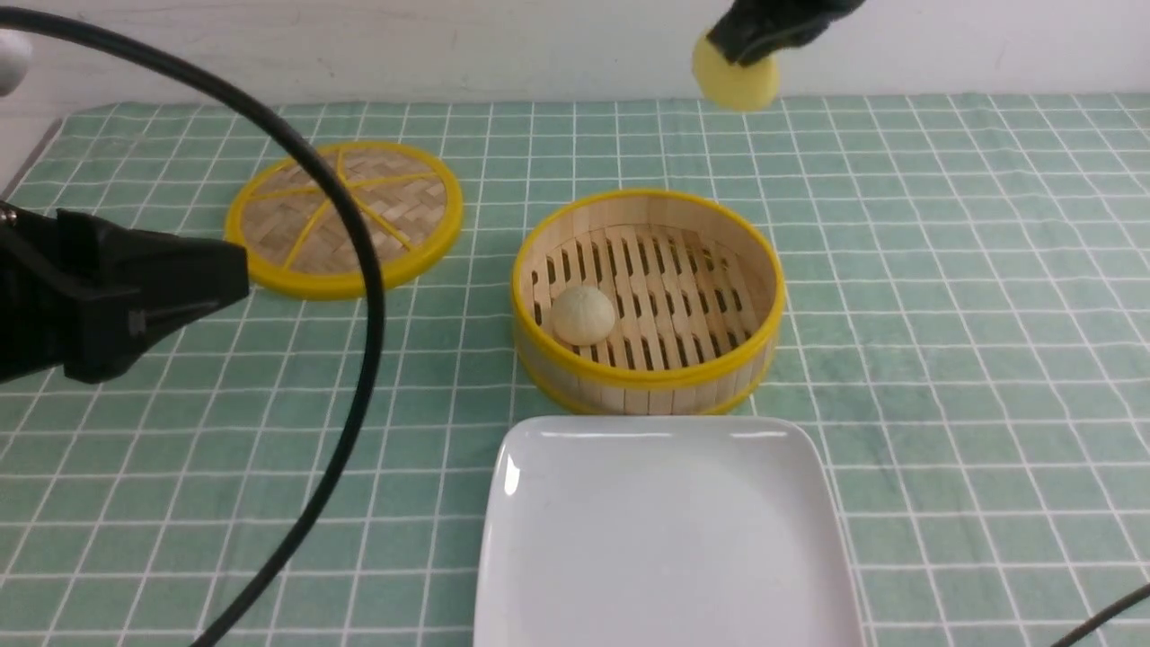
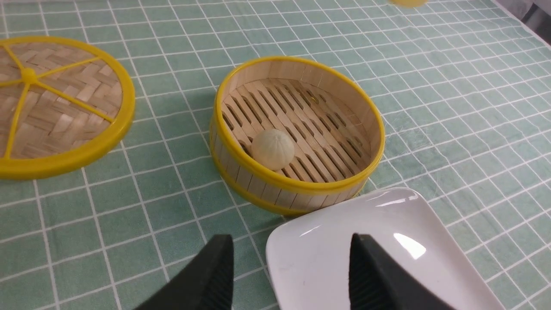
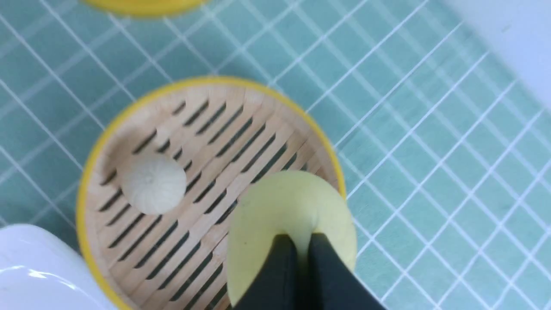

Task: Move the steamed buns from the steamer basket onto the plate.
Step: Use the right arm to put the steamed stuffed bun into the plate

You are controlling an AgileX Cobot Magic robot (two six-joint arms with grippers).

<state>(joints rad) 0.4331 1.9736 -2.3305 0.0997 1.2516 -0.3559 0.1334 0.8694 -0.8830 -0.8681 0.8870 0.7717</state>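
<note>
The steamer basket (image 1: pixel 764 296) stands mid-table and holds the cream-white bun (image 1: pixel 583 314) at its left side; both also show in the left wrist view (image 2: pixel 275 148) and the right wrist view (image 3: pixel 151 183). My right gripper (image 1: pixel 750 45) is shut on the yellow bun (image 1: pixel 737 81), squeezing it and holding it high above the basket (image 3: pixel 297 241). The white plate (image 1: pixel 665 539) lies in front of the basket and has nothing on it. My left gripper (image 2: pixel 292 258) is open and empty, high at the left, well away from the plate.
The flat woven lid (image 1: pixel 346 216) with a yellow rim lies to the left of the basket. A black cable (image 1: pixel 359 296) arcs across the left front. A green checked cloth covers the table.
</note>
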